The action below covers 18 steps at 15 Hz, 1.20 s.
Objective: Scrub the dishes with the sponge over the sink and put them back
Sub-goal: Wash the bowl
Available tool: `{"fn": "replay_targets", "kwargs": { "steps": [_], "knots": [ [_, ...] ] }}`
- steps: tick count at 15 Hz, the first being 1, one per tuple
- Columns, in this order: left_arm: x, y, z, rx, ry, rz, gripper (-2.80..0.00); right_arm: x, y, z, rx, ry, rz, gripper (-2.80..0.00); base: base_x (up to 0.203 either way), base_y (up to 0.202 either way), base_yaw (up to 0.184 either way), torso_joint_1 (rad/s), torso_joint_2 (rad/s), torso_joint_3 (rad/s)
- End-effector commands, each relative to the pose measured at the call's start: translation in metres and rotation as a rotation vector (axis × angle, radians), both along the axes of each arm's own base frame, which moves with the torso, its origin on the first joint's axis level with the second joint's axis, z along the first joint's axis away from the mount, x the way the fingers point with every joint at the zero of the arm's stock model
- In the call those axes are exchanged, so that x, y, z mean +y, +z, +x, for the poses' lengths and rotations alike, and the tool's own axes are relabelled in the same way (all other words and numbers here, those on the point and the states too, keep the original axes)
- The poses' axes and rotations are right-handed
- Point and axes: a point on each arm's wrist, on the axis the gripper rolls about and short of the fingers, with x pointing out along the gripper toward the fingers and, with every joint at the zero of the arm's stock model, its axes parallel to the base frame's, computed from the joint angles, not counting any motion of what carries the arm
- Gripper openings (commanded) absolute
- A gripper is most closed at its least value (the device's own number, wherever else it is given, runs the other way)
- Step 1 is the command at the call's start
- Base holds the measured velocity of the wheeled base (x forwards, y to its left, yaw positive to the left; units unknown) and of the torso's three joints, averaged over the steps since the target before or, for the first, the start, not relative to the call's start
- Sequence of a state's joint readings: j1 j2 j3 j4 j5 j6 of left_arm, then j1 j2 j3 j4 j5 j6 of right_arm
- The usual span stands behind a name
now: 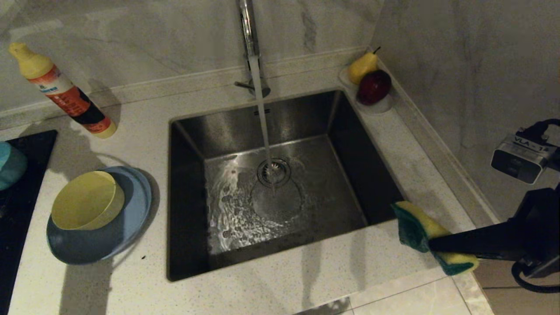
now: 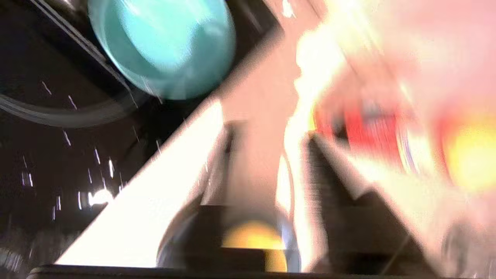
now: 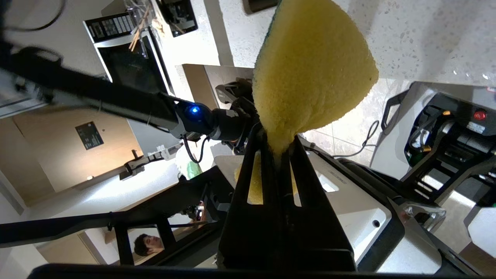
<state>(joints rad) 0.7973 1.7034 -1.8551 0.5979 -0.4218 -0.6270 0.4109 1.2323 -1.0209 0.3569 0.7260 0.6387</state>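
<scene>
Squeezed between the shut fingers of the right gripper (image 3: 279, 155), the sponge (image 3: 310, 73) bulges out yellow past the tips in the right wrist view; from the head camera it hangs over the counter's front right edge, just beside the sink's front right corner, green scouring side (image 1: 409, 229) facing the basin. It looks soft and light, likely soaked, so a firm pinch across its middle, as now, should keep it from folding away when pressed on a dish. The sink (image 1: 188, 192) sits in the middle of the counter with water running from the tap (image 1: 248, 30) onto the drain strainer (image 1: 274, 171). Left of the sink, near the counter's front left, the yellow bowl (image 1: 87, 200) rests tilted inside the light-blue plate (image 1: 131, 218); both look like light, hard, smooth ware, probably slippery when wet, best taken by the rim. The teal bowl (image 2: 166, 42) stands on the dark hob at the far left edge. The left gripper (image 2: 267, 155) is smeared in its own wrist view, so I cannot tell how its fingers stand; it seems to hold nothing.
</scene>
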Motion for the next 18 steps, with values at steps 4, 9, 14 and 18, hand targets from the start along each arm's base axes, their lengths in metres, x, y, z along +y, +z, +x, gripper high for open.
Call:
{"fn": "replay_targets", "kwargs": {
  "steps": [4, 9, 14, 18],
  "knots": [
    [-0.082, -0.012, -0.044, 0.137, -0.274, 0.186, -2.8, -0.004, 0.002, -0.005, 0.014, -0.01, -0.003, -2.8, 0.0, 0.0, 0.0, 0.0, 0.0, 0.0],
    [-0.119, -0.042, -0.045, 0.231, -0.501, 0.256, -2.8, -0.005, 0.004, -0.007, 0.011, -0.011, -0.001, -2.8, 0.0, 0.0, 0.0, 0.0, 0.0, 0.0],
    [-0.11, -0.065, -0.027, 0.404, -0.507, 0.241, 0.0, -0.008, 0.003, -0.011, 0.019, -0.021, -0.007, -2.8, 0.0, 0.0, 0.0, 0.0, 0.0, 0.0],
    [-0.104, -0.083, -0.016, 0.479, -0.523, 0.204, 0.0, -0.009, 0.007, -0.015, 0.006, -0.022, -0.003, -2.8, 0.0, 0.0, 0.0, 0.0, 0.0, 0.0]
  ]
}}
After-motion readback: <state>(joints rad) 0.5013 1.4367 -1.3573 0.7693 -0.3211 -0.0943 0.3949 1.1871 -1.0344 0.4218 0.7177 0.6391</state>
